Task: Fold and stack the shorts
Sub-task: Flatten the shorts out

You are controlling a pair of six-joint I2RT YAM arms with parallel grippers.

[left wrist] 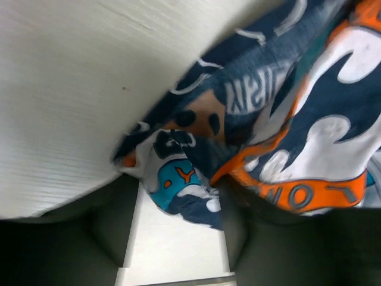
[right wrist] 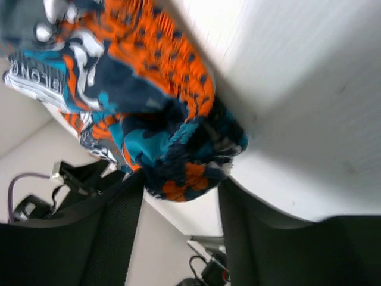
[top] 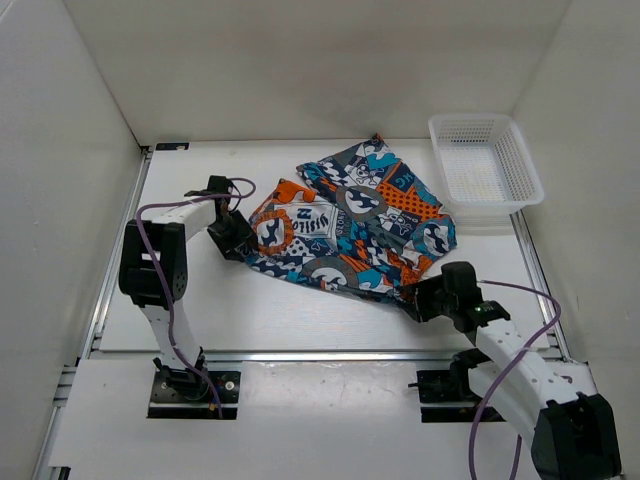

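White table (top: 300, 320), shorts (top: 350, 225) spread mid-table, mesh basket (top: 485, 165) far right corner

Left wrist view: shorts (left wrist: 268, 119) blurred, cut off above and to the right of the left gripper (left wrist: 181, 202). Right wrist view: shorts cut off up-left of the right gripper (right wrist: 181, 179). Cloth covers the tips of the 2 grippers; both are still partly open.

A white table (top: 300, 320) stands inside a booth of plain white panels: a back wall (top: 320, 60), a left wall (top: 50, 200) and a right wall (top: 600, 120). Metal rails (top: 108, 270) edge the tabletop. The light is soft and even, and shadows are faint
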